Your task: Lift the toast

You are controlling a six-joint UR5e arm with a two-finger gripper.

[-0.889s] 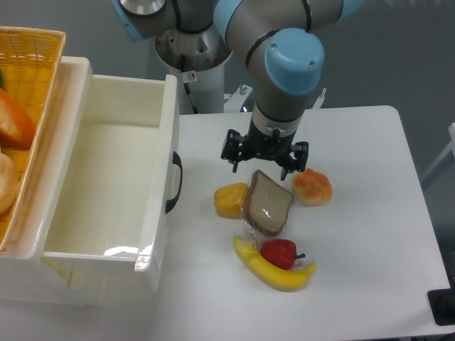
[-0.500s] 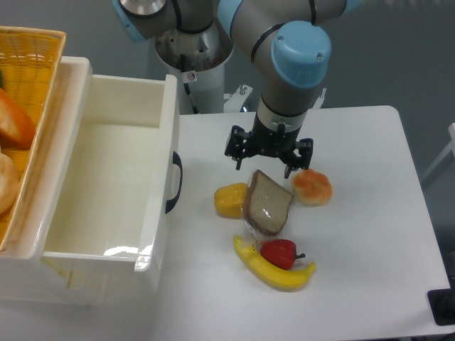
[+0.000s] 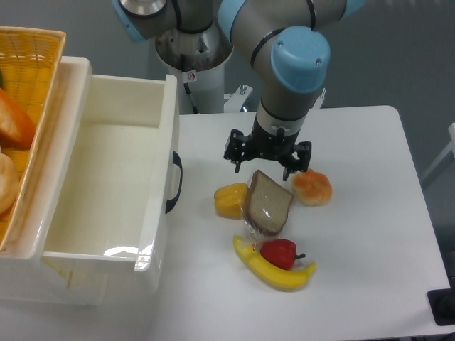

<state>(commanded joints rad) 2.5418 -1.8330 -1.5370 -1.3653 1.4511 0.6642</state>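
Observation:
The toast [image 3: 269, 203] is a brown slice in clear wrap, lying on the white table between the yellow bell pepper [image 3: 230, 200] and the round orange bun [image 3: 312, 187]. My gripper [image 3: 264, 169] hangs just behind the toast's far edge, fingers pointing down and spread wide. It is open and holds nothing. Its fingertips straddle the slice's top corner without touching it, as far as I can tell.
A banana [image 3: 274, 269] with a red pepper [image 3: 280, 251] on it lies just in front of the toast. A white bin [image 3: 114, 181] with a black handle stands at the left, and a wicker basket [image 3: 27, 50] with food beyond it.
The arm has stayed almost still over the toast's far edge. The toast and other foods have not moved.

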